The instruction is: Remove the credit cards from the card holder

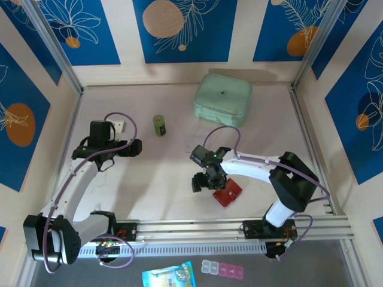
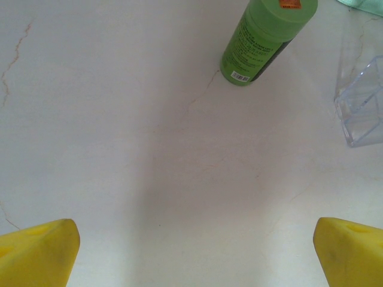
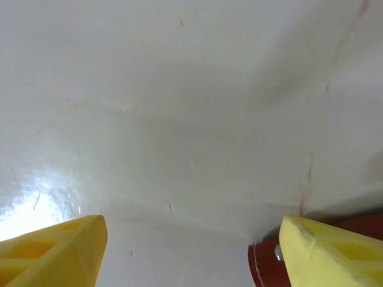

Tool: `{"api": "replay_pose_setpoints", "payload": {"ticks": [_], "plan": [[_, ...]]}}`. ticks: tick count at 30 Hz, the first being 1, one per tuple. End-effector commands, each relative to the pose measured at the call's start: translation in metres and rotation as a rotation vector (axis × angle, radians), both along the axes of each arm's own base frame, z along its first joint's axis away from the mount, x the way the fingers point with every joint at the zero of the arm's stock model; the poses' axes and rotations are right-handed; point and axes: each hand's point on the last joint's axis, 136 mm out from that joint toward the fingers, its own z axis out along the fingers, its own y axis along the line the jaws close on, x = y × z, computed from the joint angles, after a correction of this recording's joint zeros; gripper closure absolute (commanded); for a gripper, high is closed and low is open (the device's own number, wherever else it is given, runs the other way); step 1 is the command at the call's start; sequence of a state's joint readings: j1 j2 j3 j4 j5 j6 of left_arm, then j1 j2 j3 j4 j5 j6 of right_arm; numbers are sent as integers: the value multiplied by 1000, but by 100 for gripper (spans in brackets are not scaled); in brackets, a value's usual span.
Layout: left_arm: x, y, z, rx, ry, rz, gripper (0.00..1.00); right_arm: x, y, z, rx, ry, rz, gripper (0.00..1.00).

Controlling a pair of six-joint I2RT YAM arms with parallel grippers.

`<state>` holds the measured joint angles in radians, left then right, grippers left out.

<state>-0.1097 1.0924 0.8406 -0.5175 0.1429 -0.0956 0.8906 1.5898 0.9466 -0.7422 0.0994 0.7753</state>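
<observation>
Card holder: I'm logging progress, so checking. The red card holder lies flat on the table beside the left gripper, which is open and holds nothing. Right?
Not quite. The card holder lies beside the right gripper, not the left; the top external view shows it. The rest holds: it lies flat on the table, and that gripper is open and holds nothing.

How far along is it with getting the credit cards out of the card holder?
Barely started. Done: nothing obvious; the card holder lies on the table with no cards beside it. In hand: the right gripper hovers next to it, fingers apart and empty. The left gripper is open too, near the green bottle. Left: pulling every card out.
</observation>
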Motion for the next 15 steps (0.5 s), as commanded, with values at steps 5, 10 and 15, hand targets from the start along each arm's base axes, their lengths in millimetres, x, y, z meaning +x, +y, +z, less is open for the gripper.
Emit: {"api": "replay_pose_setpoints", "payload": {"ticks": [5,10,15], "plan": [[0,-5,1,-9,12,-25,0,-19,-33,27,-30,16,-171,21],[0,-4,0,-9,15,-24,0,-18,-55,37,-36,-9,-408,6],[1,-4,0,-8,13,-24,0,-18,-77,37,-11,-63,-674,1]]}}
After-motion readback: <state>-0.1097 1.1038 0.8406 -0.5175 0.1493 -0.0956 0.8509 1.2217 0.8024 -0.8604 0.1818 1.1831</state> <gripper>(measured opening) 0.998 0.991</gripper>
